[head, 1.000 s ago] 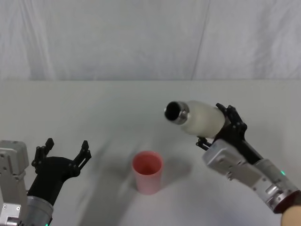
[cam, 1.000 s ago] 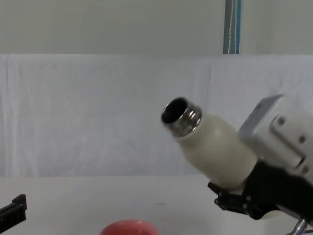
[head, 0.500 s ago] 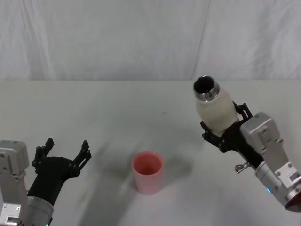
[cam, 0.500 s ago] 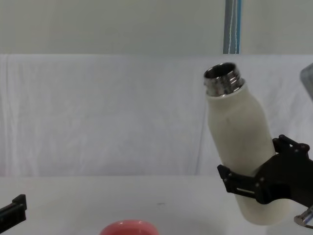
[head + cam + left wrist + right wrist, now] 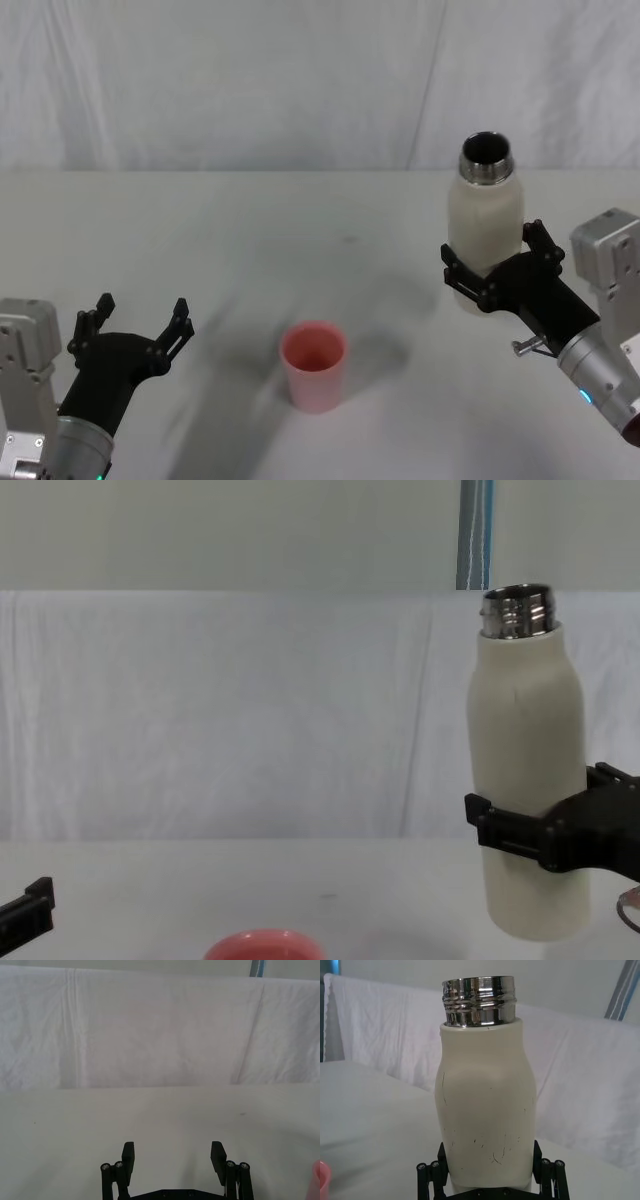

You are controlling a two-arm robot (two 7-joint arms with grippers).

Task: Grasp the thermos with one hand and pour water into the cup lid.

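The cream-white thermos (image 5: 484, 230) is held upright above the right of the table, its steel neck open at the top; it also shows in the chest view (image 5: 527, 780) and close up in the right wrist view (image 5: 486, 1115). My right gripper (image 5: 497, 268) is shut on its lower body, black fingers on both sides (image 5: 489, 1191). The salmon-pink cup lid (image 5: 314, 364) sits upright on the table in the middle front, left of the thermos; its rim (image 5: 263, 946) shows low in the chest view. My left gripper (image 5: 135, 325) rests open at the front left, away from both (image 5: 172, 1156).
The white table (image 5: 250, 230) runs back to a white cloth backdrop (image 5: 300, 80). A blue-edged pole (image 5: 475, 535) stands behind the cloth.
The right gripper has swung the thermos from tilted toward the cup lid back to upright and carried it right and away from the lid. The left arm has not moved.
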